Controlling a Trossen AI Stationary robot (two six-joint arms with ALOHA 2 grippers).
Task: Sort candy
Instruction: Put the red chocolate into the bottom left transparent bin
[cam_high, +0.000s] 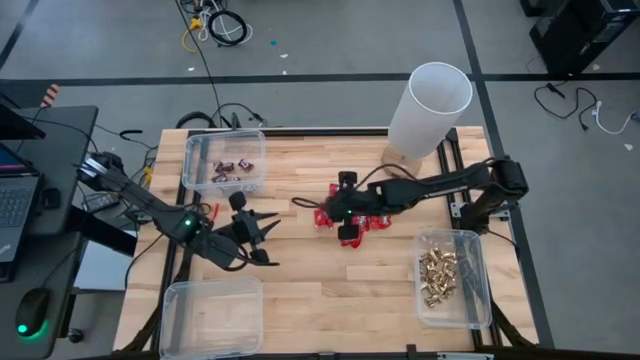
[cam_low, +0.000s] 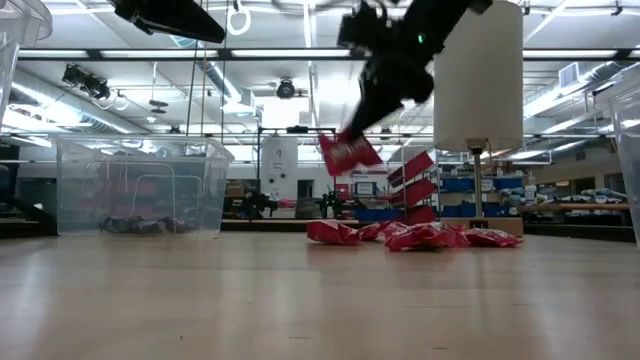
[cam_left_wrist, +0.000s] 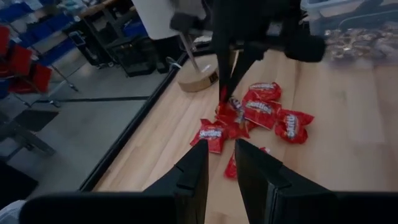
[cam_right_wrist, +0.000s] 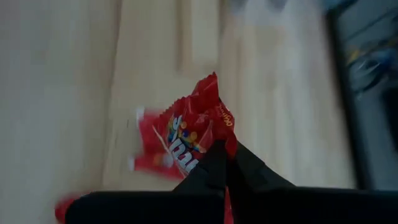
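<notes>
Sorting looks well along: the gold-foil pieces fill the bin beside the right arm's base, dark mini bars sit in the bin at the table's far left, and the near-left bin looks empty. A heap of red Skittles packets remains mid-table. The right gripper is clenched on one red packet, lifted above the heap. The left gripper waits nearby, fingers parted, holding nothing. The heap's count is unclear.

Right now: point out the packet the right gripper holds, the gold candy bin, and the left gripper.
red packet (cam_right_wrist: 196, 127), right wrist view, middle of the wrapper.
gold candy bin (cam_high: 478, 285), high view, bin's right rim.
left gripper (cam_high: 262, 238), high view, between the fingertips.
</notes>
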